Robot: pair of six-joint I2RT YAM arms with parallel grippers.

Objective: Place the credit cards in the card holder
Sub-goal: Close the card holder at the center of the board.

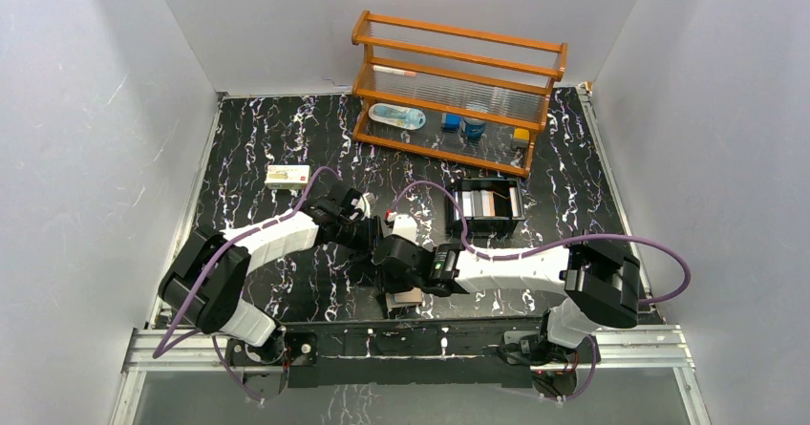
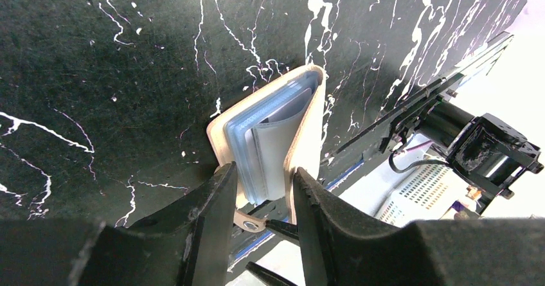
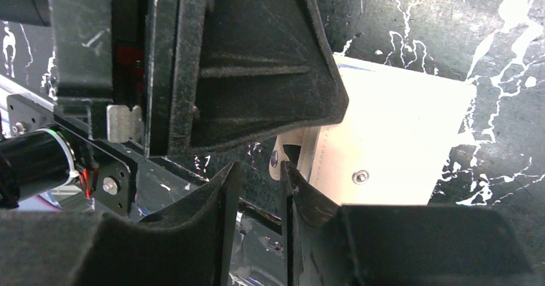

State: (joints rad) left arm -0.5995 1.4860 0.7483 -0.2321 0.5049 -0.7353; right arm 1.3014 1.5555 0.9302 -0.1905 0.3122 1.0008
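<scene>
The tan card holder (image 2: pixel 307 138) stands half folded on the black marble table near its front edge, also visible under the two wrists in the top view (image 1: pixel 407 298). A light blue credit card (image 2: pixel 247 135) and clear sleeves sit between its covers. My left gripper (image 2: pixel 263 170) is part open around the holder's lower end, one finger on each cover. My right gripper (image 3: pixel 258 170) is open with a narrow empty gap. The holder's snap tab (image 3: pixel 276 159) lies just past its fingertips, and the holder's outer cover (image 3: pixel 398 132) is to the right.
A wooden rack (image 1: pixel 458 72) with a bottle and small items stands at the back. A black tray (image 1: pixel 487 210) sits right of centre and a small white box (image 1: pixel 287 177) at the left. The table's front edge and metal rail (image 1: pixel 430 339) are just in front of the holder.
</scene>
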